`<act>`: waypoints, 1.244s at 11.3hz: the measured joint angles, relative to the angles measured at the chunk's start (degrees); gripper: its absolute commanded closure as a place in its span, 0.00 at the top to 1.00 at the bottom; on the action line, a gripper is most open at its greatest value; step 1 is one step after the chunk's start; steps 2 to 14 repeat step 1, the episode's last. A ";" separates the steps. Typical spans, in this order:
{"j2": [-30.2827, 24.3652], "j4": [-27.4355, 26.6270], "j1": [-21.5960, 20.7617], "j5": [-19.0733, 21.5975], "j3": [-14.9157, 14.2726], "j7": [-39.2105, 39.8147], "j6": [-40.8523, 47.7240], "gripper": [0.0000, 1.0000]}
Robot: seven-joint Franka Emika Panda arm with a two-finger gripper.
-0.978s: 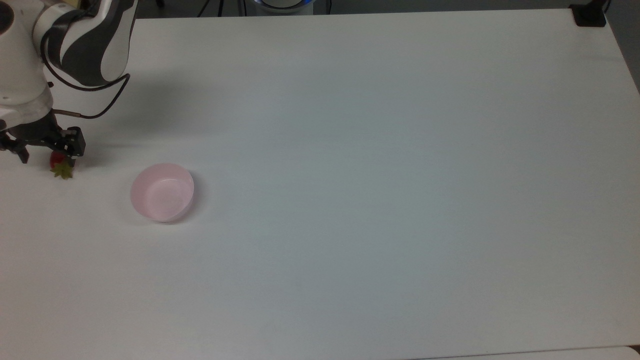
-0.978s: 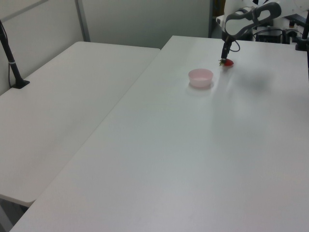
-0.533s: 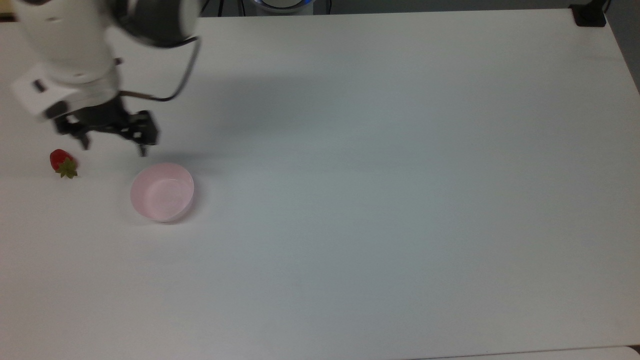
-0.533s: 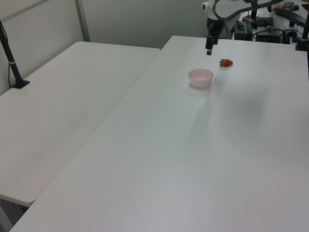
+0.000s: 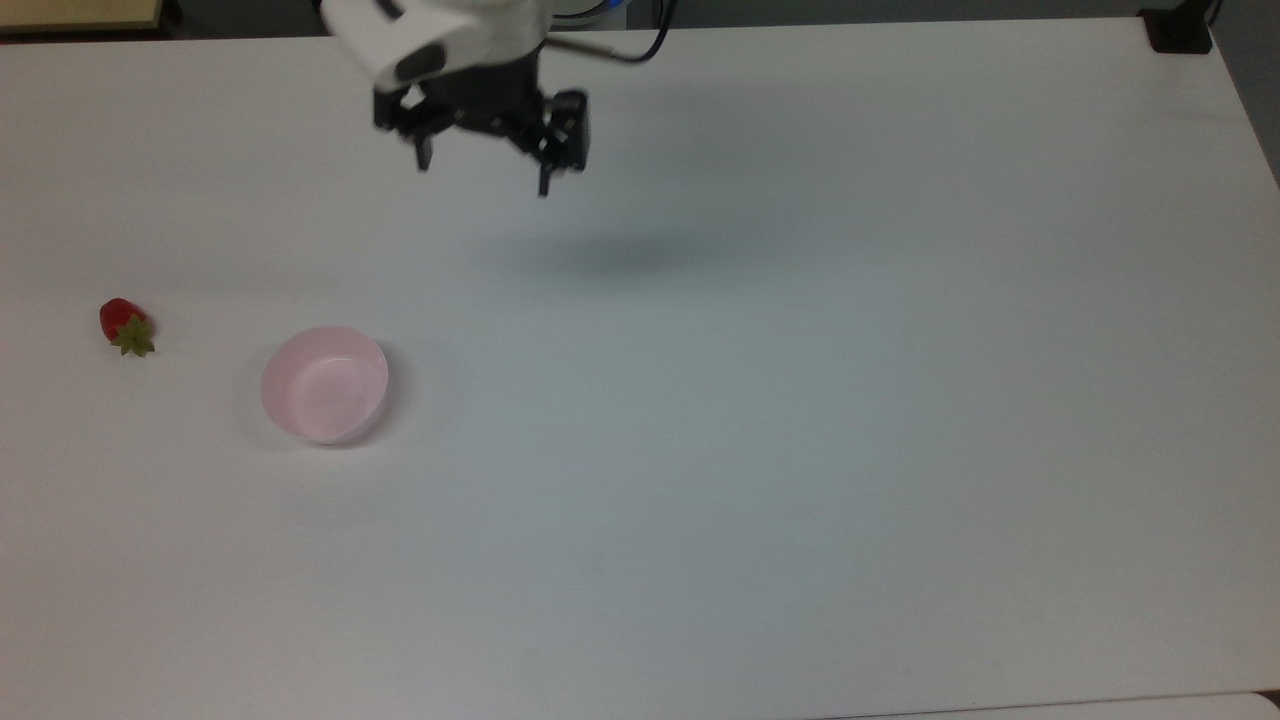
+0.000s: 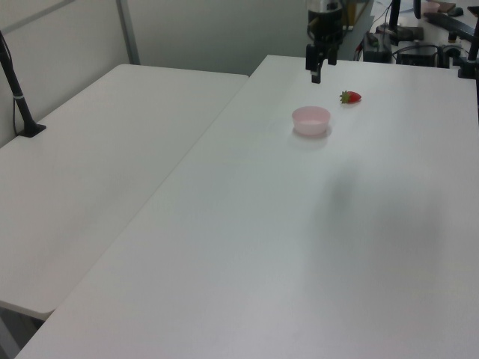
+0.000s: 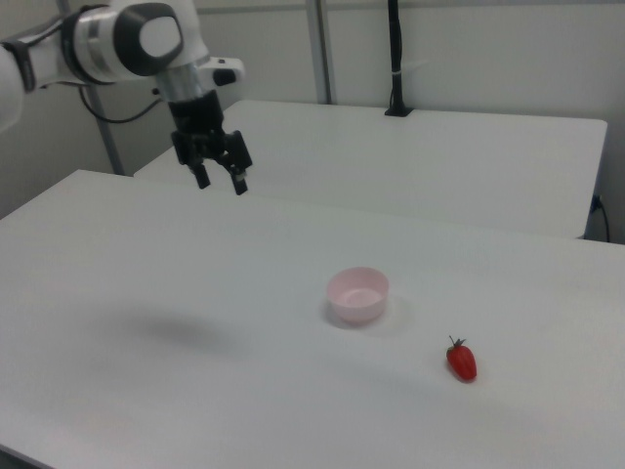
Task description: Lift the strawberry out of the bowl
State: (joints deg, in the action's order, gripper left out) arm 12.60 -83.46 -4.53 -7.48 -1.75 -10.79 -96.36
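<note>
The red strawberry [image 5: 124, 324] with its green cap lies on the white table [image 5: 760, 420], outside and to the top view's left of the pale-pink bowl [image 5: 324, 384]. That bowl has nothing inside. In the right view the strawberry [image 7: 462, 360] rests to the right of the bowl [image 7: 357, 294]; in the left view the strawberry [image 6: 350, 96] sits beyond the bowl [image 6: 310, 120]. My gripper [image 5: 483, 172] hangs open and holds nothing, high above the table and far from both, toward the top view's upper middle. It also hangs at the right view's upper left [image 7: 220, 182] and the left view's top [image 6: 314, 72].
A second white table [image 6: 97, 172] stands beside this one with a black pole [image 6: 16, 90] clamped on it. A black mount [image 5: 1178, 30] sits at the top view's upper right corner. Cables and equipment [image 6: 419, 45] lie past the far edge.
The gripper let go of the strawberry on the table, rose, and swung away toward the top view's upper middle. Strawberry and bowl have stayed put.
</note>
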 measured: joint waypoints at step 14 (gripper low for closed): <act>-3.08 -2.98 -0.95 0.00 -0.03 -0.19 0.30 1.00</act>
